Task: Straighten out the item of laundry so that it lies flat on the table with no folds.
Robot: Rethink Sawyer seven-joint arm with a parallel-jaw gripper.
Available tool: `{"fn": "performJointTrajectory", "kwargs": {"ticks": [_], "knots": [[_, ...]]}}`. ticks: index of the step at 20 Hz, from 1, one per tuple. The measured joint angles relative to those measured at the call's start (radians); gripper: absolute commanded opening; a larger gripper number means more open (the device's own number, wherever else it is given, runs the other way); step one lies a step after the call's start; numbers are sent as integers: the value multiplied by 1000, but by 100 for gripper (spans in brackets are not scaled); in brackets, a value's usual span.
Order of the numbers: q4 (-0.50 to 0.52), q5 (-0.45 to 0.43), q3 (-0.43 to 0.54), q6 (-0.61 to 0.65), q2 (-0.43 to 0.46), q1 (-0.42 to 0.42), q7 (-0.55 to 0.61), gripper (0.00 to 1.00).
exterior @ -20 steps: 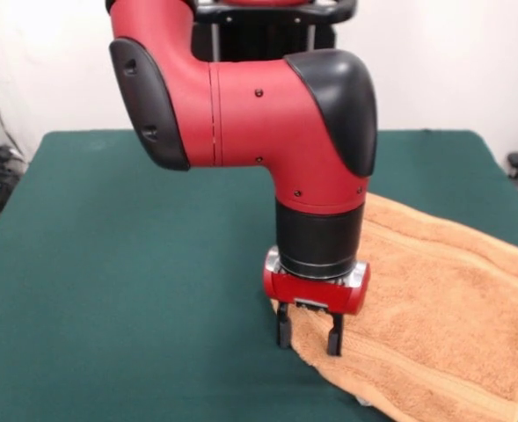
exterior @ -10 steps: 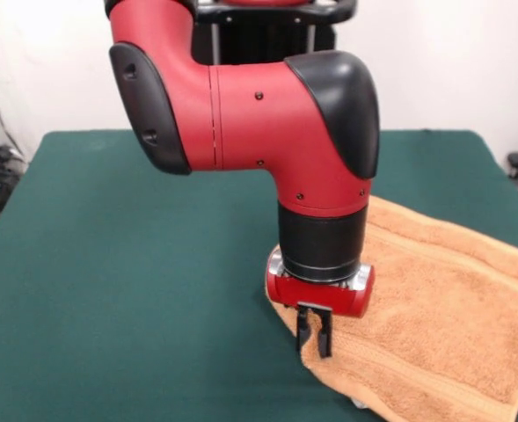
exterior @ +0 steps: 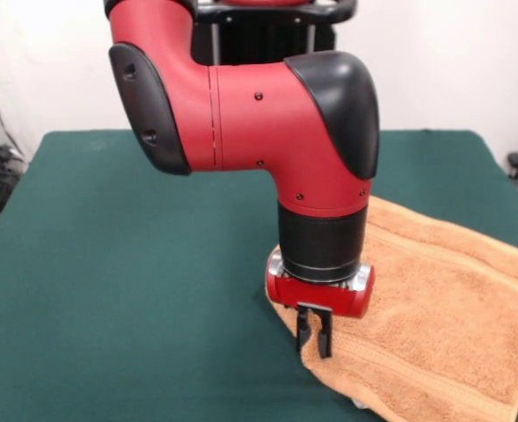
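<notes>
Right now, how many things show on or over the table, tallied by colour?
Orange-tan: 1, the towel
Dark green: 1, the table
Red and black: 1, the arm with its gripper, shut on the towel's edge
Total: 3

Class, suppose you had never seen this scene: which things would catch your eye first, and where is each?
The big red and black arm fills the upper middle, reaching straight down. Its end effector is pinched shut on the edge of the orange-tan towel, which spreads over the lower right. Beneath lies the dark green table.
</notes>
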Motion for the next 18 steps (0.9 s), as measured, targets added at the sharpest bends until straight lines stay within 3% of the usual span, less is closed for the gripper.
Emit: {"fn": "performJointTrajectory", "kwargs": {"ticks": [18], "knots": [[-37,0,12,68,11,1,-4,0]]}}
